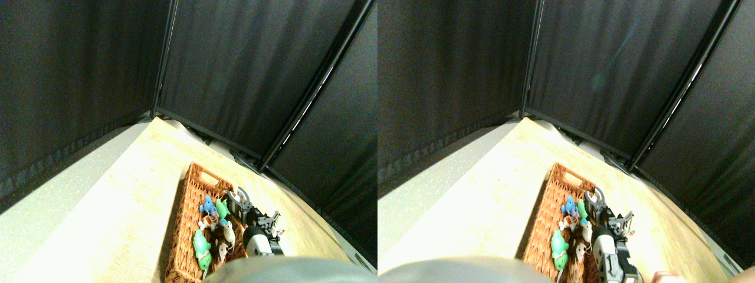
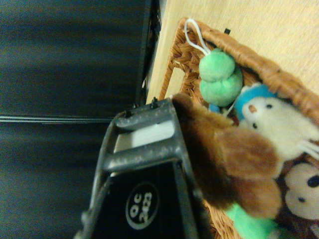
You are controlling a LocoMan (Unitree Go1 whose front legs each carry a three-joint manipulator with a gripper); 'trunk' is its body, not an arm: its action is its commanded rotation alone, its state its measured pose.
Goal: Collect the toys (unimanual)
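A brown toy point(image 2: 234, 164) sits pressed against the dark jaw frame in the wrist view, over the basket point(image 1: 189, 194); whether the jaws actually clamp it, or how far apart they stand, cannot be told. Next to it in that view are a white toy point(image 2: 279, 124) with a blue top and an orange nose, touching the brown one, and a green toy point(image 2: 219, 77) with a white string tail looped over the basket's woven rim. A further green piece point(image 2: 249, 224) shows under the brown toy, and a brown-and-cream face point(image 2: 304, 186) lies at the picture's edge.

In the stereo view the rest of the toys lie inside the long wicker basket: a blue toy point(image 1: 207, 206) toward the far end, a green one point(image 1: 222, 207) just right of it, a pale one point(image 1: 228, 232) nearer, and a larger green one point(image 1: 202, 249) at the near left. Some small ones between them are too blurred to tell apart.

The right gripper point(image 1: 239, 199) is at the basket's right edge, just beside the far green toy, its arm point(image 1: 259, 236) running back to the near right. The basket stands on a pale wood-grain table point(image 1: 130, 206), with black curtains point(image 1: 236, 71) behind.
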